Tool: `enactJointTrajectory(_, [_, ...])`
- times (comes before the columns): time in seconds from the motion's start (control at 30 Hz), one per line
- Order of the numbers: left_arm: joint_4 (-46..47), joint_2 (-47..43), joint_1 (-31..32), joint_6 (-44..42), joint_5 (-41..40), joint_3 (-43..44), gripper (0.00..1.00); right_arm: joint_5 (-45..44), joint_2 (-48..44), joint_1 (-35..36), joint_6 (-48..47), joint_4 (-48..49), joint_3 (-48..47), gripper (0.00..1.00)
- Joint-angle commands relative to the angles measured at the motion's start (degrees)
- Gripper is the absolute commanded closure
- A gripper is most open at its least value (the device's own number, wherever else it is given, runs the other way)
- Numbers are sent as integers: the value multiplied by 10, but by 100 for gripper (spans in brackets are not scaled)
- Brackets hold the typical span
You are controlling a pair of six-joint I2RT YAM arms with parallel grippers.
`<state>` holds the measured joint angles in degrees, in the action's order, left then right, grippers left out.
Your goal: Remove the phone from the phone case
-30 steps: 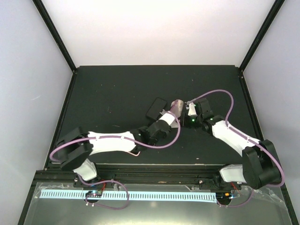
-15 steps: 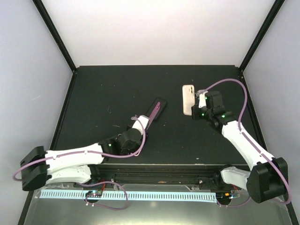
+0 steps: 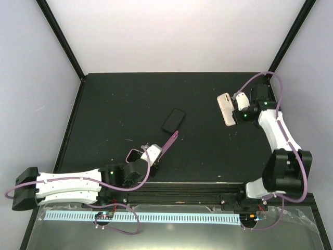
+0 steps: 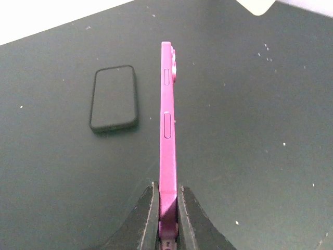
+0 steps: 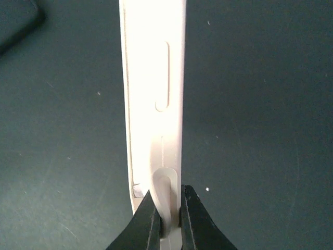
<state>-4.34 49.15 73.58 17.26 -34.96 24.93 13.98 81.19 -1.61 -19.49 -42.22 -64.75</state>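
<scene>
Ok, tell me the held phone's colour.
The phone is pink, clearest in the left wrist view.

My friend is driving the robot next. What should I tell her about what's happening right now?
Left gripper: shut on the pink phone, gripped by one end and held on edge.
Right gripper: shut on the white case, far off to the right of the phone.
A flat black rectangle lies untouched on the table between the two arms.
Done: the phone is out of the case.
Left: probably just setting both down gently.
</scene>
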Motion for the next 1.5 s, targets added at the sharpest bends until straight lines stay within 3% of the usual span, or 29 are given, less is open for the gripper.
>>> enactJointTrajectory(0.0, [-15, -14, 41, 34, -52, 0, 98, 28, 66, -54, -67, -86, -72, 99])
enactJointTrajectory(0.27, [-34, 19, 102, 76, -85, -1, 98, 101, 257, -153, -74, -201, -229, 99])
enactJointTrajectory(0.6, [-78, 53, 139, 91, -117, 32, 98, 122, 410, -182, -18, -213, -349, 99])
enactJointTrajectory(0.67, [-74, 54, 139, 96, -123, 31, 98, 107, 433, -182, -12, -210, -367, 95])
enactJointTrajectory(0.8, [-49, 62, 138, 71, -125, 37, 98, 73, 444, -182, 0, -198, -370, 75])
enactJointTrajectory(0.83, [-43, 65, 137, 60, -126, 40, 99, 64, 432, -182, 3, -188, -359, 70])
enactJointTrajectory(1.0, [-22, 92, 115, -2, -130, 65, 98, 36, 307, -182, 22, -139, -271, 64])
enactJointTrajectory(1.13, [37, 137, 42, -41, -88, 69, 98, 49, 179, -158, 23, -149, -174, 58])
enactJointTrajectory(1.27, [67, 213, -31, -71, -34, 117, 98, 147, 24, -126, -24, -158, -52, 58])
enactJointTrajectory(1.47, [44, 356, -77, -101, -24, 244, 98, 239, -197, -121, -36, -118, 81, 58])
